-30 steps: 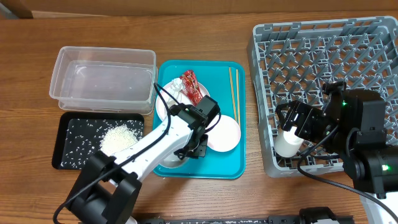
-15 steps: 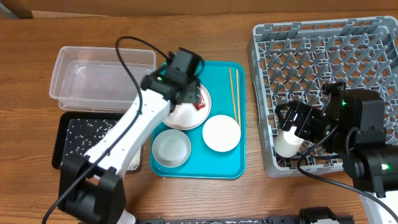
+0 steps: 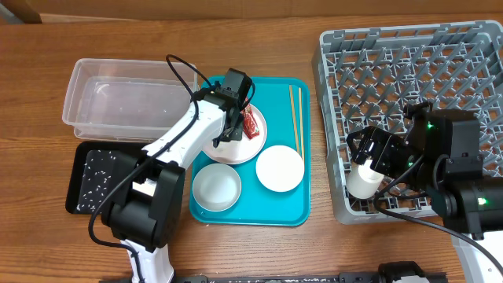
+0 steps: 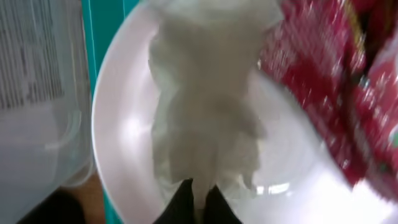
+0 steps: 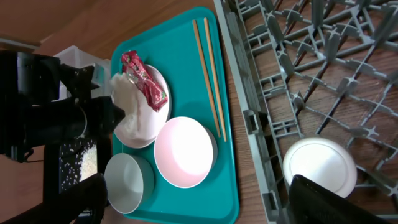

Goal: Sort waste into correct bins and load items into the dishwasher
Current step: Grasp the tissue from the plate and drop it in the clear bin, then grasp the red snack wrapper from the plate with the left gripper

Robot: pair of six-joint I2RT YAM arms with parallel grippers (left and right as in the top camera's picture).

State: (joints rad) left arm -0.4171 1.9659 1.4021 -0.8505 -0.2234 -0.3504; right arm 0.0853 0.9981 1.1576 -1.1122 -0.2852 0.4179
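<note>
Nearest us on the teal tray (image 3: 275,206), the pale grey-blue bowl (image 3: 217,187) sits upright at the left, and just to its right is 1 white bowl (image 3: 280,168), also upright. Over in the near left corner of the grey dish rack (image 3: 409,71), the small white cup (image 3: 364,181) stands among the pegs. The right gripper (image 3: 368,157) hangs just above it, its 2 fingers spread wide and nothing between them. On the far left of the table (image 3: 39,236), the black tray (image 3: 78,203) holds loose rice grains (image 3: 94,177), partly hidden by the left arm.

A step farther, it's all on the white round plate (image 3: 240,152), at the tray's far left. The left gripper (image 4: 198,199) is down over it, fingertips pressed almost together and pinching the near edge of the crumpled white tissue wad (image 4: 205,93). The tissue lies on the plate's left half. The red snack wrapper (image 3: 250,124) lies beside it on the right half, touching it. The 2 chopsticks (image 3: 295,118) lie side by side along the tray's right edge, pointing near to far.

Farther left, the clear tub (image 3: 130,98) sits just beyond the black tray. The rest of the rack stretches away to the far right.
</note>
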